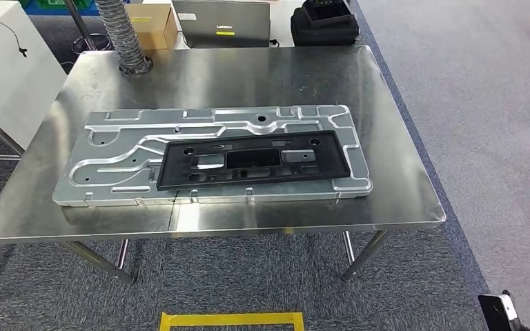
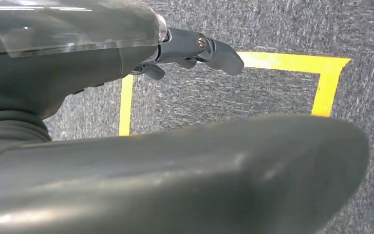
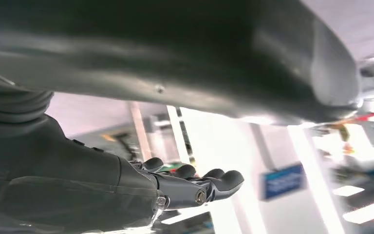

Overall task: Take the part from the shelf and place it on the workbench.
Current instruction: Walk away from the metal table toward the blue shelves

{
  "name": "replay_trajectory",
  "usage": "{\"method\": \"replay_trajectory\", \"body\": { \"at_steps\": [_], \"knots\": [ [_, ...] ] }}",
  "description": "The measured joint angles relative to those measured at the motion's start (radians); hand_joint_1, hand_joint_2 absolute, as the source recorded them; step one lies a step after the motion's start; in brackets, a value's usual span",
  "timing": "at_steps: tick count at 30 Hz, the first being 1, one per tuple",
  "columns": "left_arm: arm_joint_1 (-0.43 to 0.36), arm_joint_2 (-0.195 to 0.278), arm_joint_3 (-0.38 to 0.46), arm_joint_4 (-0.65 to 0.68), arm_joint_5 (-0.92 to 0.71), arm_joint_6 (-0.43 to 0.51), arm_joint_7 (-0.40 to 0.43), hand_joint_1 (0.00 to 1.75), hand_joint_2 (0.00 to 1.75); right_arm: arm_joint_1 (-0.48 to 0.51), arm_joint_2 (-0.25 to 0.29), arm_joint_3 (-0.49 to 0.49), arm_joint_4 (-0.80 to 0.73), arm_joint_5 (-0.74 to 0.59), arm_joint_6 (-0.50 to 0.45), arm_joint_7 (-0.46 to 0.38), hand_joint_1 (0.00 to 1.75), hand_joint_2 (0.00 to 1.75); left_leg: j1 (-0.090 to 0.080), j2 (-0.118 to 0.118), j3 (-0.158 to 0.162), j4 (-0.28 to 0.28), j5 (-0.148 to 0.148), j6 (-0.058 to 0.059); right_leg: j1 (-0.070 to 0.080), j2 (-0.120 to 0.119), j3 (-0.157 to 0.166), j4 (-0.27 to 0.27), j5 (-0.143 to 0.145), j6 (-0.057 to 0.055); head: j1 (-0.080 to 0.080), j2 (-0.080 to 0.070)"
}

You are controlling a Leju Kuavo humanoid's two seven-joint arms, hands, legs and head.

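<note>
Black plastic part (image 1: 252, 160), a long rectangular frame with cut-outs, lying flat on a grey stamped metal panel (image 1: 117, 155) atop the steel workbench (image 1: 400, 186). Left hand (image 2: 195, 51) empty, fingers loosely extended over grey carpet and yellow floor tape (image 2: 282, 62); right hand (image 3: 195, 187) empty too, fingers apart against a blurred bright room

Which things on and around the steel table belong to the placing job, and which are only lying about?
Job: black part, lying on the silver metal panel; steel workbench; left hand and right hand, both holding nothing.

Lying about: laptop, cardboard box, black case, ribbed hose.
</note>
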Motion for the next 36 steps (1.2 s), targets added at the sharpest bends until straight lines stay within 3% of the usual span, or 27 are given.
{"method": "replay_trajectory", "body": {
  "at_steps": [1,4,5,6,7,9,10,11,12,14,16,17,19,20,21,24,25,26,27,28,30,32,33,35,36],
  "knots": [
    [-0.002,0.0,0.0,0.0,0.0,0.0,-0.002,0.0,0.0,-0.001,0.004,-0.03,0.046,0.024,-0.002,0.012,0.0,0.0,-0.003,-0.001,0.014,-0.028,0.008,0.005,0.0,0.002,-0.002,0.001,0.006,0.005,0.0,0.0],
    [-0.002,-0.003,0.0,0.0,0.0,0.0,-0.004,0.0,0.0,-0.003,0.026,-0.127,0.193,0.138,-0.009,0.082,0.0,0.0,-0.006,0.0,0.006,-0.035,0.031,0.023,-0.004,0.004,0.001,-0.005,0.023,0.023,0.0,0.0],
    [-0.001,-0.004,0.0,0.0,0.0,0.001,-0.004,0.0,0.0,-0.003,0.037,-0.155,0.233,0.178,-0.009,0.11,0.0,0.0,-0.006,0.002,0.0,-0.038,0.043,0.029,-0.006,0.005,-0.004,0.002,0.01,0.029,0.0,0.0],
    [0.0,-0.005,0.0,0.001,0.001,0.002,-0.005,0.0,0.0,-0.003,0.047,-0.179,0.267,0.214,-0.01,0.137,0.0,0.0,-0.004,0.006,-0.011,-0.042,0.056,0.034,-0.008,0.007,-0.016,0.027,-0.023,0.034,0.0,0.0],
    [0.001,-0.006,0.0,0.001,0.001,0.002,-0.005,0.0,0.0,-0.004,0.055,-0.2,0.3,0.246,-0.01,0.163,0.0,0.0,-0.003,0.009,-0.023,-0.044,0.068,0.038,-0.011,0.008,-0.031,0.073,-0.073,0.038,0.0,0.0],
    [0.003,-0.005,0.001,0.001,0.003,0.003,-0.005,0.0,0.0,-0.011,0.065,-0.235,0.365,0.297,-0.01,0.213,0.0,0.0,-0.004,0.015,-0.055,-0.043,0.091,0.041,-0.015,0.008,-0.064,0.209,-0.182,0.046,0.0,0.0],
    [0.003,-0.005,0.001,0.001,0.003,0.003,-0.005,0.0,0.0,-0.014,0.068,-0.248,0.394,0.318,-0.01,0.237,0.0,0.0,-0.004,0.016,-0.071,-0.042,0.102,0.04,-0.016,0.008,-0.068,0.265,-0.207,0.048,0.0,0.0],
    [0.004,-0.006,0.001,0.001,0.003,0.003,-0.005,0.0,0.0,-0.017,0.07,-0.259,0.426,0.34,-0.01,0.261,0.0,0.0,-0.004,0.016,-0.087,-0.039,0.113,0.037,-0.017,0.008,-0.056,0.292,-0.207,0.05,0.0,0.0],
    [0.004,-0.006,0.001,0.001,0.003,0.003,-0.005,0.0,0.0,-0.021,0.071,-0.266,0.454,0.36,-0.01,0.285,0.0,0.0,-0.002,0.017,-0.103,-0.036,0.123,0.034,-0.018,0.008,-0.025,0.278,-0.187,0.052,0.0,0.0],
    [0.004,-0.007,0.001,0.001,0.002,0.003,-0.005,0.0,0.0,-0.03,0.073,-0.273,0.505,0.391,-0.006,0.328,0.0,0.0,0.001,0.017,-0.131,-0.025,0.14,0.025,-0.019,0.009,0.089,0.15,-0.149,0.054,0.0,0.0],
    [0.003,-0.007,0.001,0.001,0.001,0.003,-0.006,0.0,0.0,-0.041,0.074,-0.278,0.547,0.41,0.008,0.368,0.0,0.0,0.001,0.017,-0.146,-0.017,0.154,0.013,-0.015,0.012,0.187,0.01,-0.159,0.043,0.0,0.0],
    [0.002,-0.007,0.001,0.001,0.0,0.003,-0.007,0.0,0.0,-0.045,0.075,-0.281,0.568,0.416,0.02,0.388,0.0,0.0,0.0,0.017,-0.147,-0.016,0.161,0.007,-0.012,0.014,0.207,-0.024,-0.169,0.035,0.0,0.0],
    [0.003,-0.007,0.001,0.001,-0.001,0.002,-0.008,0.0,0.0,-0.05,0.081,-0.285,0.603,0.423,0.046,0.422,0.0,0.0,0.002,0.017,-0.147,-0.019,0.175,-0.005,-0.009,0.014,0.204,-0.032,-0.162,0.015,0.0,0.0],
    [0.003,-0.007,0.001,0.001,-0.002,0.002,-0.008,0.0,0.0,-0.053,0.085,-0.288,0.619,0.423,0.062,0.439,0.0,0.0,0.003,0.016,-0.152,-0.013,0.167,-0.01,-0.01,0.011,0.197,-0.033,-0.153,0.006,0.0,0.0],
    [0.004,-0.007,0.001,0.001,-0.003,0.001,-0.008,0.0,0.0,-0.056,0.09,-0.29,0.632,0.421,0.076,0.451,0.0,0.0,0.005,0.015,-0.16,0.008,0.139,-0.016,-0.011,0.009,0.187,-0.034,-0.142,-0.004,0.0,0.0],
    [0.005,-0.01,0.0,0.001,-0.006,0.001,-0.006,0.0,0.0,-0.062,0.106,-0.302,0.662,0.408,0.117,0.474,0.0,0.0,0.007,0.014,-0.204,0.174,-0.009,-0.026,-0.007,0.005,0.147,-0.034,-0.107,-0.019,0.0,0.0],
    [0.005,-0.01,0.0,0.001,-0.006,0.001,-0.006,0.0,0.0,-0.064,0.111,-0.307,0.669,0.402,0.131,0.481,0.0,0.0,0.007,0.014,-0.213,0.234,-0.036,-0.028,-0.005,0.005,0.131,-0.033,-0.095,-0.02,0.0,0.0],
    [0.005,-0.01,0.0,0.001,-0.007,0.001,-0.006,0.0,0.0,-0.066,0.115,-0.312,0.676,0.398,0.15,0.492,0.0,0.0,0.007,0.014,-0.209,0.27,-0.038,-0.028,-0.002,0.004,0.115,-0.031,-0.084,-0.02,0.0,0.0],
    [0.005,-0.01,0.0,0.001,-0.008,0.001,-0.005,0.0,0.0,-0.068,0.119,-0.317,0.682,0.397,0.172,0.506,0.0,0.0,0.007,0.014,-0.189,0.272,-0.018,-0.027,0.0,0.004,0.098,-0.029,-0.072,-0.019,0.0,0.0],
    [0.004,-0.01,0.0,0.001,-0.009,0.001,-0.004,0.0,0.0,-0.071,0.124,-0.319,0.688,0.397,0.202,0.525,0.0,0.0,0.007,0.014,-0.15,0.238,0.01,-0.023,0.002,0.004,0.081,-0.026,-0.061,-0.018,0.0,0.0],
    [0.001,-0.01,0.0,0.001,-0.015,0.0,-0.002,0.0,0.0,-0.076,0.137,-0.322,0.699,0.403,0.288,0.572,0.0,0.0,0.004,0.014,-0.03,0.086,0.031,-0.012,0.005,0.004,0.056,-0.018,-0.042,-0.013,0.0,0.0],
    [-0.003,-0.01,-0.001,0.0,-0.021,-0.001,-0.001,0.0,0.0,-0.08,0.148,-0.322,0.708,0.414,0.379,0.614,0.0,0.0,-0.001,0.013,0.053,-0.036,0.01,0.001,0.007,0.003,0.046,-0.013,-0.026,-0.004,0.0,0.0],
    [-0.005,-0.01,-0.002,0.0,-0.023,-0.001,-0.001,0.0,0.0,-0.082,0.154,-0.322,0.712,0.42,0.411,0.629,0.0,0.0,-0.005,0.013,0.064,-0.06,0.004,0.007,0.006,0.003,0.044,-0.013,-0.018,0.002,0.0,0.0],
    [-0.005,-0.01,-0.002,0.001,-0.024,-0.002,0.0,0.0,0.0,-0.085,0.163,-0.322,0.718,0.426,0.441,0.646,0.0,0.0,-0.006,0.016,0.051,-0.066,0.02,0.022,0.003,0.003,0.038,-0.012,-0.009,0.014,0.0,0.0],
    [-0.007,-0.011,-0.003,0.001,-0.025,-0.002,0.001,0.0,0.0,-0.085,0.168,-0.322,0.721,0.427,0.446,0.649,0.0,0.0,-0.005,0.018,0.041,-0.067,0.032,0.031,0.001,0.004,0.029,0.001,-0.027,0.019,0.0,0.0]
  ]
}}
